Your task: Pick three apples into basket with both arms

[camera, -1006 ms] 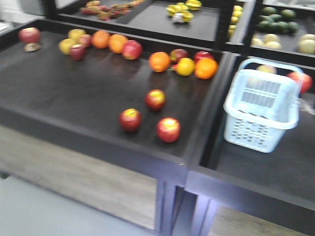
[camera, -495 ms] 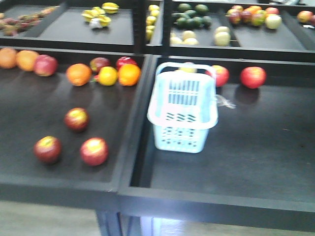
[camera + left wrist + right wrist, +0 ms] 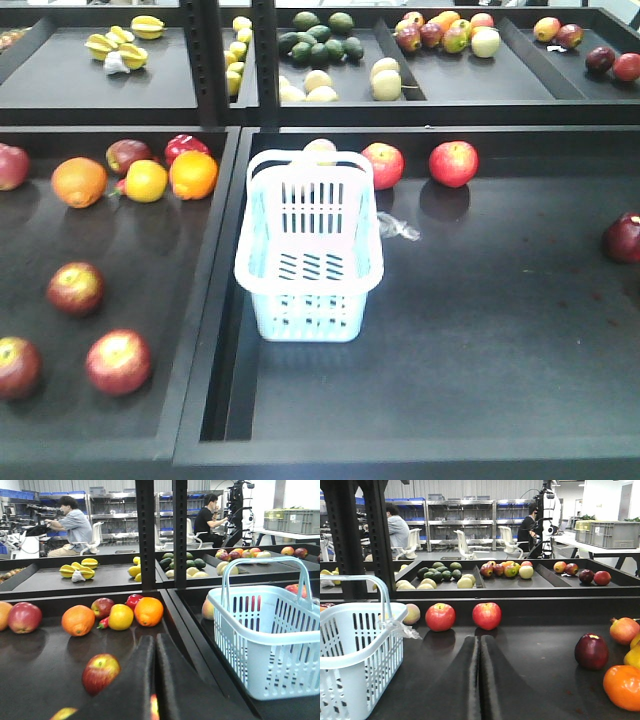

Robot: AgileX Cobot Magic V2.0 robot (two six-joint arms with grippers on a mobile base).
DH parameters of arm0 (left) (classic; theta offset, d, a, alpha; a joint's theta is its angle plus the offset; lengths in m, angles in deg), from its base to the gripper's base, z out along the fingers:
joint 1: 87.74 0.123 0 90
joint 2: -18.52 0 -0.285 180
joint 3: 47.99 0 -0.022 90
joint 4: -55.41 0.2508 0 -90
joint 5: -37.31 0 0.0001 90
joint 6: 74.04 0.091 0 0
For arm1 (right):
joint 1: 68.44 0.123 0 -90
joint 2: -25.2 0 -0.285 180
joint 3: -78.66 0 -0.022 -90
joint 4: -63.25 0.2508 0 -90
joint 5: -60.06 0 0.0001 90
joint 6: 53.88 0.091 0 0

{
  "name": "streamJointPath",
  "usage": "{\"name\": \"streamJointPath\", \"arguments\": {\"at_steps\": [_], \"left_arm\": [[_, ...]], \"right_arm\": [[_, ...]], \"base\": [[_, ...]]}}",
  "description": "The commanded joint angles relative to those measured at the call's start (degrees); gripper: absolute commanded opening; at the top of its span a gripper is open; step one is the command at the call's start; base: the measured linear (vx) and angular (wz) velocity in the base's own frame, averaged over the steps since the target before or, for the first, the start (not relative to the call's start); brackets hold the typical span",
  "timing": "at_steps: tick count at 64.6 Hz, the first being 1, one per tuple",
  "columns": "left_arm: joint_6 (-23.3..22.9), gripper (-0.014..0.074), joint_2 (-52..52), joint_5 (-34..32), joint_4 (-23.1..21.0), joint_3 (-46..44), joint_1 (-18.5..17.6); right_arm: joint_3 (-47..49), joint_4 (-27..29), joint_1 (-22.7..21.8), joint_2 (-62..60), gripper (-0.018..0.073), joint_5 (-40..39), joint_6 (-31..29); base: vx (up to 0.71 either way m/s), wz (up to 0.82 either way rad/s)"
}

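From the front, nothing of the task is done yet. The basket [image 3: 262, 285] stands upright in the right tray [image 3: 480, 340], just beside its left wall. Its mouth is up and I see no fruit inside. The three apples [image 3: 118, 362] lie loose in the left tray [image 3: 150, 260], at about 8 to 9 o'clock from the basket and apart from one another, so all three picks are left. The basket's long axis runs from 12 to 6 o'clock. Its handle [image 3: 308, 158] is raised and arches across the short way, from 9 to 3. Neither of my arms shows here.

At my left wrist, my left gripper [image 3: 155, 640] has its fingers pressed together with nothing between them. One apple [image 3: 101, 672] lies at 9 o'clock of the fingers and the basket [image 3: 260, 655] at 3 o'clock. A red-yellow sliver low in the seam may be another apple, but too little of it shows to tell.

At my right wrist, my right gripper [image 3: 480, 640] is likewise closed and empty, over bare tray. The basket [image 3: 355, 655] stands at 9 o'clock with its handle up. The dark red apples are out of this view, and the bright red fruit [image 3: 440, 616] at 11 to 12 o'clock is not mine to take.
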Motion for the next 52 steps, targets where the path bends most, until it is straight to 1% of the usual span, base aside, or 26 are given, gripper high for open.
{"name": "streamJointPath", "arguments": {"at_steps": [1,27,52], "left_arm": [[-0.13,-0.0006,0.94,-3.81,-0.44,1.26,-0.02],[-0.13,-0.0006,0.94,-3.81,-0.44,1.26,-0.02],[-0.13,-0.0006,0.94,-3.81,-0.44,1.26,-0.02]], "right_arm": [[-0.23,-0.18,-0.02,1.02,-0.0009,-4.06,-0.50],[-0.23,-0.18,-0.02,1.02,-0.0009,-4.06,-0.50],[-0.23,-0.18,-0.02,1.02,-0.0009,-4.06,-0.50]], "base": [[0.15,-0.10],[0.11,-0.08],[0.06,0.01]]}}
